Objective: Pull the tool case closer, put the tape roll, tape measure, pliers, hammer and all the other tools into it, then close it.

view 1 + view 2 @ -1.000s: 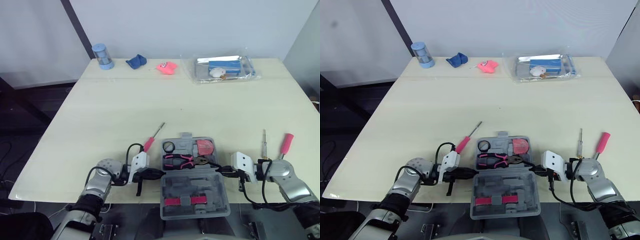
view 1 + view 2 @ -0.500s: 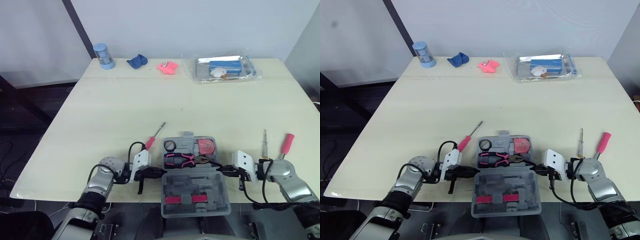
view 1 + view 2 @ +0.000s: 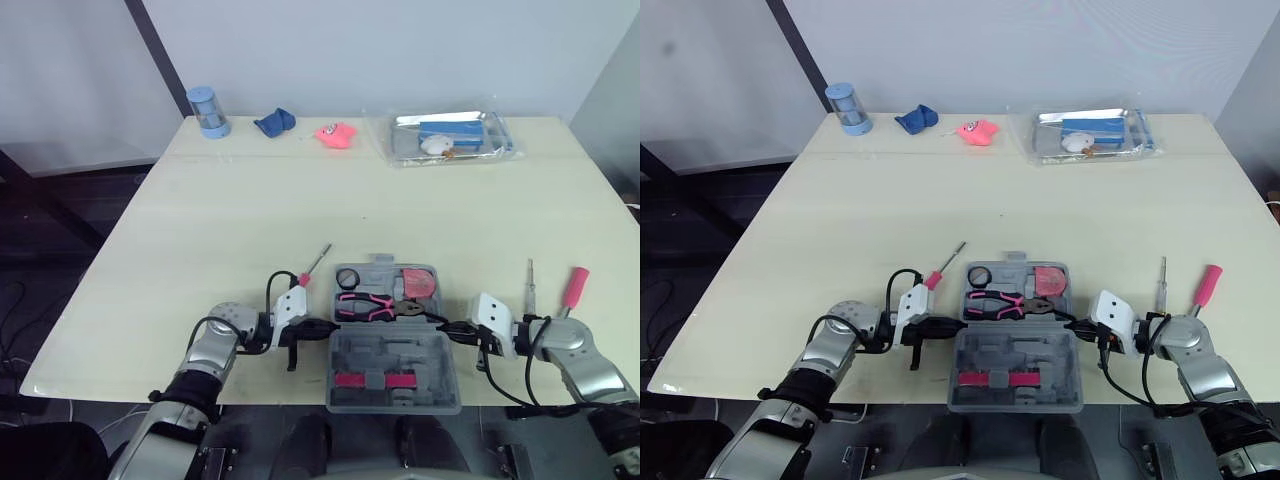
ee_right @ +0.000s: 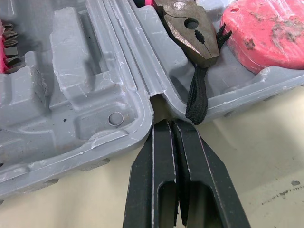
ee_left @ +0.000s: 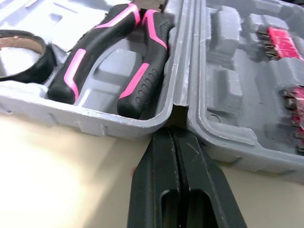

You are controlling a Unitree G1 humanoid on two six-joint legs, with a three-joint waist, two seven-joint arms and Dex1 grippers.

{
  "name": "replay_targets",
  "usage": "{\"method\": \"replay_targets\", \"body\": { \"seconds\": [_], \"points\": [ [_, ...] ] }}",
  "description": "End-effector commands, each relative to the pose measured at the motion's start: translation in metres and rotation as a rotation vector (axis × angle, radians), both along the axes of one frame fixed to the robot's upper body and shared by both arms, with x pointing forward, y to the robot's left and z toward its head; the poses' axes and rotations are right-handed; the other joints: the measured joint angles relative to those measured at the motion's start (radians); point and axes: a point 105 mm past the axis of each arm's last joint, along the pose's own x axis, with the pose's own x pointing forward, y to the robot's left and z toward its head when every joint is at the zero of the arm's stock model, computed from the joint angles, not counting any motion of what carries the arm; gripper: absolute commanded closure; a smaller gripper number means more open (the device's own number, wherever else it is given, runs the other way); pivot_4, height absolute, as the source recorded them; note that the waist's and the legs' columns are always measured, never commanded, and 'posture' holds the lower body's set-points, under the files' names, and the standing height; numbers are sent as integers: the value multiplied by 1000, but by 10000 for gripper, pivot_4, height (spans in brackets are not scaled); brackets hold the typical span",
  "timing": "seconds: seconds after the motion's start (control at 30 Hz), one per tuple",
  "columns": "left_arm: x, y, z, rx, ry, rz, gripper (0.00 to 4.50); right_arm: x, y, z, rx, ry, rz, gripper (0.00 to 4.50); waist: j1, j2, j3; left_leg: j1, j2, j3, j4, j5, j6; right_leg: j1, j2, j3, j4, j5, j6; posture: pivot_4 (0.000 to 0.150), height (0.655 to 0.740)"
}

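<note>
In the left wrist view the tape roll runs off the picture's edge, and the pliers lose their head past the edge too. The right wrist view cuts the red tape measure off at the corner, and the pliers' handles lie out of frame there. The left end effector and right end effector sit with their tips at the hinge notches of the case. Whether the very ends touch plastic, I can't tell.

Across the table, what's inside the clear bag is too small to make out. So are the blue thing and the pink thing. The screwdriver has its handle partly hidden behind the left arm.
</note>
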Motion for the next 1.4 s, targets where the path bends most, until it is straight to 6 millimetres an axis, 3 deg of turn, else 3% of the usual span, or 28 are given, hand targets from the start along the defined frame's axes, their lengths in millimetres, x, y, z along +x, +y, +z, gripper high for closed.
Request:
{"method": "replay_targets", "body": {
  "seconds": [0.03, 1.4],
  "points": [
    [9, -3, 1, -2, -20, 46, 45000, 7, 14, 15, 48, -62, 36, 44009, 0, 0, 0, 0, 0, 0, 0, 0, 0, 0, 0, 0, 0, 0, 0, 1500, 7400],
    [27, 0, 2, 17, -60, 125, 45000, 27, 22, 8, 48, -74, -15, 44009, -4, 0, 0, 1, 0, 0, 1, 0, 0, 0, 0, 0, 1, 0, 0, 1500, 7400]
  ]
}}
